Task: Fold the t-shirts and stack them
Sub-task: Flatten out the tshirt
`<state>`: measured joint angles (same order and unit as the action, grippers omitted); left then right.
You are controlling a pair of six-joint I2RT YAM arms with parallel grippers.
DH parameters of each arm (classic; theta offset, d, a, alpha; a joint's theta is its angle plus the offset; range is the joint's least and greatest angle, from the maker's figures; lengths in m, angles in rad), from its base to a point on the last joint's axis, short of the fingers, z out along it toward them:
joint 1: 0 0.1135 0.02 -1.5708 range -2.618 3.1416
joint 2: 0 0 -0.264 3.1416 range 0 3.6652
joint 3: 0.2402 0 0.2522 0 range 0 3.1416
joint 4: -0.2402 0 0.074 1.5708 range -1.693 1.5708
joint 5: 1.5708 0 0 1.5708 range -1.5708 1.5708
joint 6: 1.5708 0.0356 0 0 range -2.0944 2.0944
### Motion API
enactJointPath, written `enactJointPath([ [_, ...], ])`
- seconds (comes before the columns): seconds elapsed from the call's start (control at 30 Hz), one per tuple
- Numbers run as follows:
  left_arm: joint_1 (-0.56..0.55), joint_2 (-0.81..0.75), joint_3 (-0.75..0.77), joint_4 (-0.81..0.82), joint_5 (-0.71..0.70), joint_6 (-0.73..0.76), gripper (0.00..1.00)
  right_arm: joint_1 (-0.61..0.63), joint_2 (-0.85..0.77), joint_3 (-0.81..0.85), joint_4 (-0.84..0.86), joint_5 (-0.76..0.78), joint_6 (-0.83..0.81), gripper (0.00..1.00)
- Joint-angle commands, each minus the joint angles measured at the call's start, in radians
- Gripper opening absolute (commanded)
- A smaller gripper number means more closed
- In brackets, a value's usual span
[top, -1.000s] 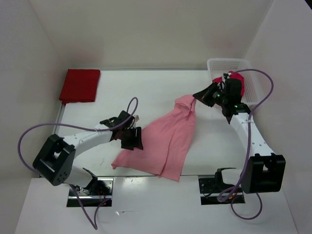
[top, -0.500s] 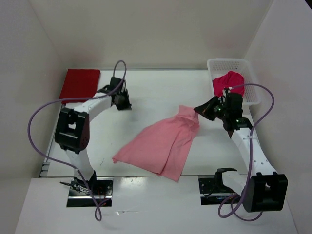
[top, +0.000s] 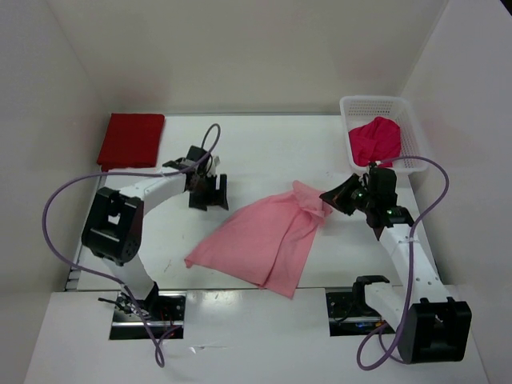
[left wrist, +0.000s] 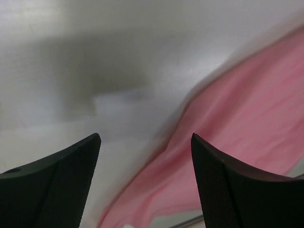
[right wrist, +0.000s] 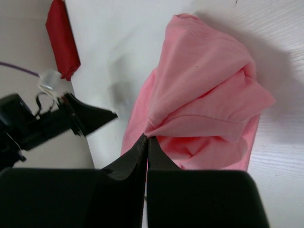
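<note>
Three shirts: the dark red shirt (top: 130,141) lies folded at the table's (top: 256,152) far left corner; the magenta shirt (top: 374,140) sits bunched in the basket (top: 372,102); the pink shirt (top: 268,240) sprawls mid-table; the right gripper (top: 328,196) is clamped on its bunched far corner; the left gripper (top: 210,192) hovers near it, spread and empty.

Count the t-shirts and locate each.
3: the dark red shirt folded at far left, the pink shirt spread in the middle, the magenta shirt in the basket, possibly hiding others.
</note>
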<state>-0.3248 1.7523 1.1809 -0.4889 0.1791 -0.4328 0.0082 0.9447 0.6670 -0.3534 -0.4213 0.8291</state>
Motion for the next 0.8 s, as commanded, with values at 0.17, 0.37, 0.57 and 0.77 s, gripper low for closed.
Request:
enactJointPath([
  [0.17, -0.048, -0.140, -0.219, -0.043, 0.068, 0.006, 0.82, -0.016, 0.052, 0.023, 0.073, -0.054, -0.033, 0.00],
  [0.37, -0.059, -0.149, -0.250, -0.007, 0.187, 0.026, 0.67, -0.016, 0.052, 0.003, 0.082, -0.065, -0.033, 0.00],
  [0.57, -0.077, -0.111, -0.250, 0.013, 0.255, 0.051, 0.63, -0.016, 0.052, -0.015, 0.082, -0.065, -0.033, 0.00],
  [0.77, -0.077, -0.094, -0.270, 0.041, 0.246, 0.032, 0.20, -0.016, 0.043, -0.015, 0.082, -0.065, -0.033, 0.00],
])
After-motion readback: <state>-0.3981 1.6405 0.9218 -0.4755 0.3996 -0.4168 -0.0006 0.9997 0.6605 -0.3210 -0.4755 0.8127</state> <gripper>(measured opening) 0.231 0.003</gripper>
